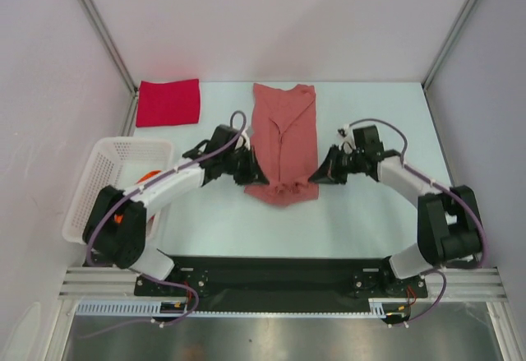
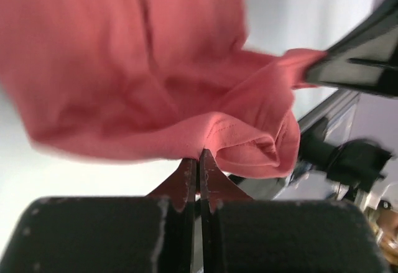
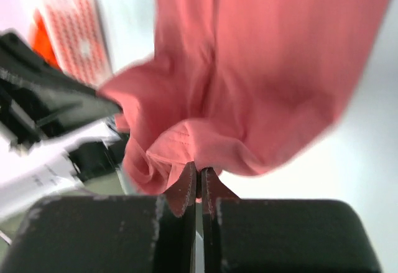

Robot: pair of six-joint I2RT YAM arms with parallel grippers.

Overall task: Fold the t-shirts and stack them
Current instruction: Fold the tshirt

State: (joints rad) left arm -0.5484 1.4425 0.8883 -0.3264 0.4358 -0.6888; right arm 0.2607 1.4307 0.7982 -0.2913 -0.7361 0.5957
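Observation:
A salmon-pink t-shirt (image 1: 283,139) lies in a long narrow strip down the middle of the table. My left gripper (image 1: 253,173) pinches its near left corner, jaws shut on the hem (image 2: 214,133). At the near right corner my right gripper (image 1: 319,173) is likewise shut on the cloth (image 3: 205,148). Between the two grips the near end is bunched. A crimson red t-shirt (image 1: 168,102) lies folded flat at the far left. An orange t-shirt (image 1: 148,177) shows partly inside the basket, mostly hidden by the left arm.
A white mesh basket (image 1: 107,172) stands at the left edge of the table, beside the left arm. Metal frame posts rise at the far corners, and a black base plate (image 1: 271,275) runs along the near edge.

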